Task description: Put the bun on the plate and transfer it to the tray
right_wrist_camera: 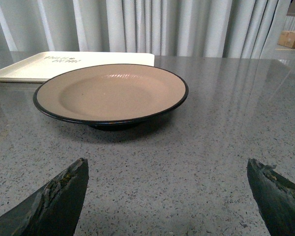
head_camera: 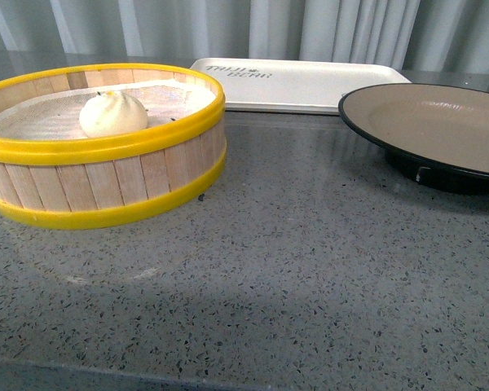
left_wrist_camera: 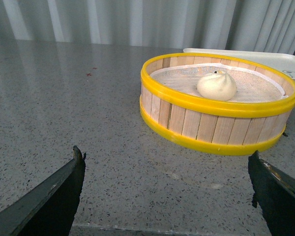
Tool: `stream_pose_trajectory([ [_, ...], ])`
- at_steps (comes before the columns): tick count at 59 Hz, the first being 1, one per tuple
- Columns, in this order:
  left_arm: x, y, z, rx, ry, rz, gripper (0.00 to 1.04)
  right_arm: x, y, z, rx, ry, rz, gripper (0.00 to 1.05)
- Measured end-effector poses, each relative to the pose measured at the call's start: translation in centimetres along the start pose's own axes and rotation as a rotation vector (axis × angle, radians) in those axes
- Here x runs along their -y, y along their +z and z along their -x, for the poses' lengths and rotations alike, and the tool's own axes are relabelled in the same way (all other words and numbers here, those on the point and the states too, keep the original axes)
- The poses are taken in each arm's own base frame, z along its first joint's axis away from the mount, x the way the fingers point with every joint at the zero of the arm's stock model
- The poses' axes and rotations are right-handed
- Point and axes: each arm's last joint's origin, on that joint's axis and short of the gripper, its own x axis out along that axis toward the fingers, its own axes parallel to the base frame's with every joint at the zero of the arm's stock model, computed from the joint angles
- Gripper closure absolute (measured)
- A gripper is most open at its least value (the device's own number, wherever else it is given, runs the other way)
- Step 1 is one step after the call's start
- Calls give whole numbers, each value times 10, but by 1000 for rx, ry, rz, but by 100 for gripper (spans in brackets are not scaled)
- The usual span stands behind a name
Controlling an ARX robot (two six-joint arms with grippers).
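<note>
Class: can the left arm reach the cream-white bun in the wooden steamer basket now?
Probably yes: the small cream-white pleated bun lies uncovered in the yellow-rimmed wooden basket, nothing between it and the open left jaws.

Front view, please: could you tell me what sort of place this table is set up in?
Probably a staged test bench imitating a food counter, not a working kitchen: a speckled grey countertop backed by a plain curtain, holding a steamer basket with one bun, a plate and a tray.

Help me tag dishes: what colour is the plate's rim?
Black; the plate shows best in the right wrist view.
</note>
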Motion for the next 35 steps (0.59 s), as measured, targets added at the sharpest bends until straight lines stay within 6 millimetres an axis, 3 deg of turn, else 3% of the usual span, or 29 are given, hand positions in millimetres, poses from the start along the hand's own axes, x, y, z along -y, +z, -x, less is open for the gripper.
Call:
stream_pose_trajectory([
  [35, 0, 0, 0, 0, 0, 0, 7, 0, 0, 0, 0, 0, 0, 8],
])
